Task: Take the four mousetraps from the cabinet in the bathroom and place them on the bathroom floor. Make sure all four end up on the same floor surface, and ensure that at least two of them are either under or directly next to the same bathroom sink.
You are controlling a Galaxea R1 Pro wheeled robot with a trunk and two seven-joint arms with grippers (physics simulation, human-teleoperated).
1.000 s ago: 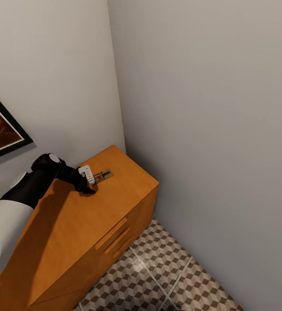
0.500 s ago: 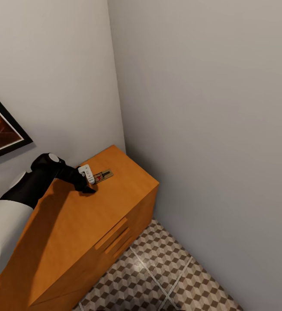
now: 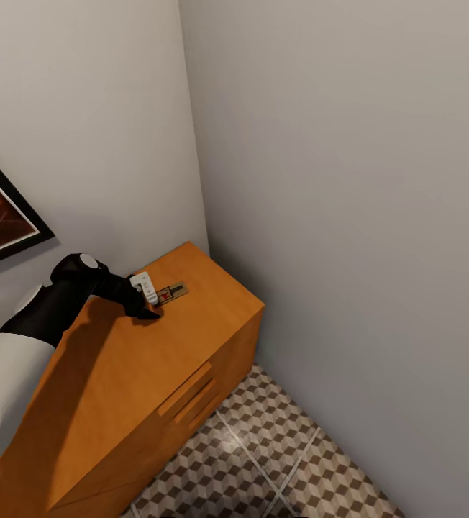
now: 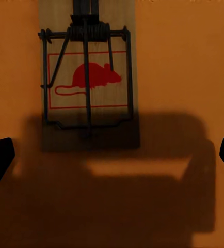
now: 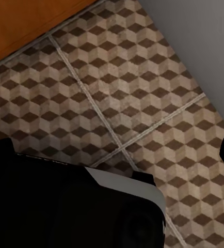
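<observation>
One mousetrap is seen lying flat on the cabinet top near the wall corner, not yet lifted. The left pincer is held just over it, fingers spread apart. No trap is seen on the bathroom floor. Pale wood, dark spring bar, red mouse print. The right pincer is parted over tiles.

Head view: soft, even light, no glare; grey walls smoothly shaded, the corner slightly darker. My left arm throws a broad, soft-edged shadow across the cabinet top. Slight sheen on the floor tiles. Left wrist view: dim, warm orange; my tool's blocky shadow darkens the near end of the mousetrap, whose far part is lit and sharp. Right wrist view: tiles evenly lit, crisp, a little soft up close. No edge distortion noticed.
</observation>
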